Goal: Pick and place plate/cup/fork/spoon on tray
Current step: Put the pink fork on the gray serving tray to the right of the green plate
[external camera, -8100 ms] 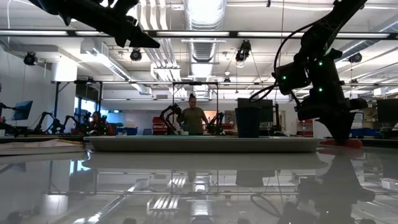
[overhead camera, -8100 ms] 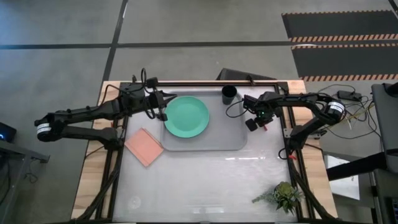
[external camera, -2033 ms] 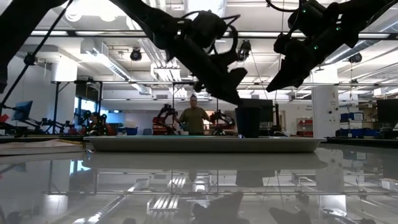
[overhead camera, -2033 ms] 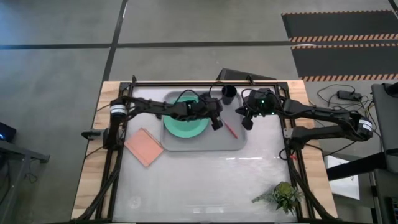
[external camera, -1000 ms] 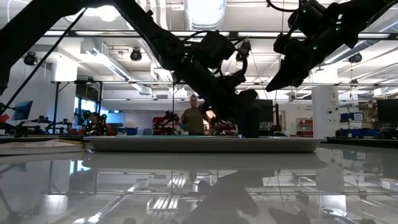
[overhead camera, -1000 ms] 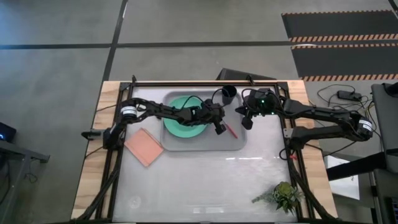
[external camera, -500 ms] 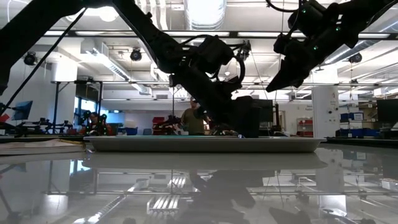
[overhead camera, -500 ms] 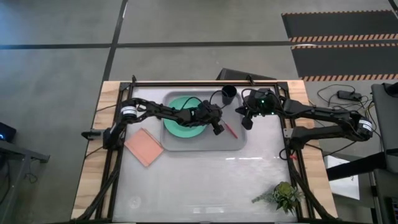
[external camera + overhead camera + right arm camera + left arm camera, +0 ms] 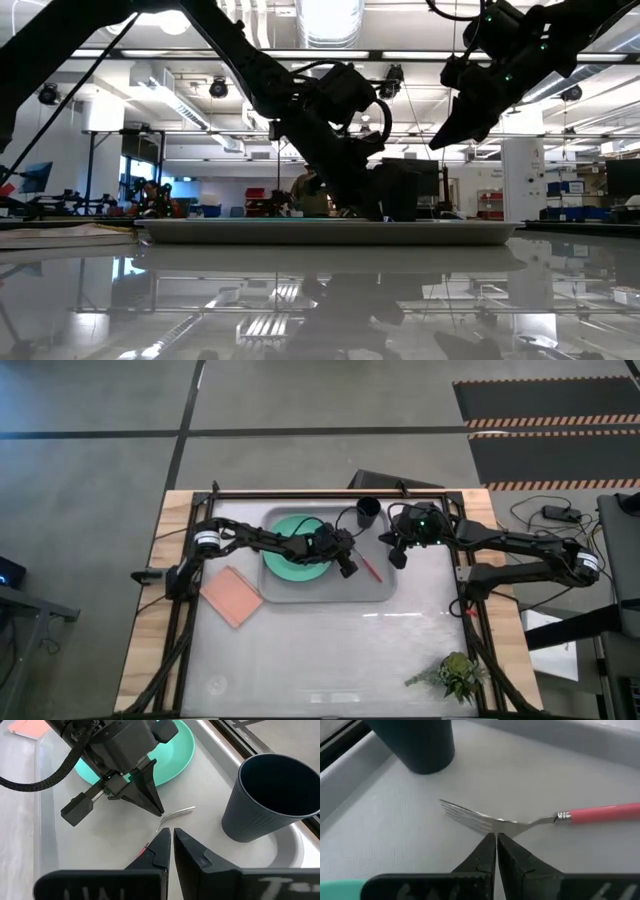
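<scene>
The light grey tray (image 9: 330,594) holds the mint-green plate (image 9: 296,553), the black cup (image 9: 368,511) at its far right corner, and the pink-handled fork (image 9: 370,569), which lies flat on the tray floor. My left gripper (image 9: 349,567) is shut and low over the tray, between plate and fork. In the left wrist view its tips (image 9: 496,836) stand at the fork (image 9: 540,820), with the cup (image 9: 417,742) beyond. My right gripper (image 9: 394,558) is shut, empty and raised above the tray's right end; it also shows in its own wrist view (image 9: 171,831). The spoon is not in view. My left gripper has its shut fingertips at the fork's silver head, short of the pink handle. The fingers slant down from the table's left and end at the fork. I cannot tell whether they touch it. The fork lies flat on the tray.
A salmon-pink square pad (image 9: 232,595) lies on the table left of the tray. A small green plant (image 9: 455,675) stands near the front right corner. In the low view a person (image 9: 305,195) shows in the room behind the table.
My left gripper has moved toward the table's right and come down low over the tray. The fork now lies on the tray; the plate and cup are where they were.
</scene>
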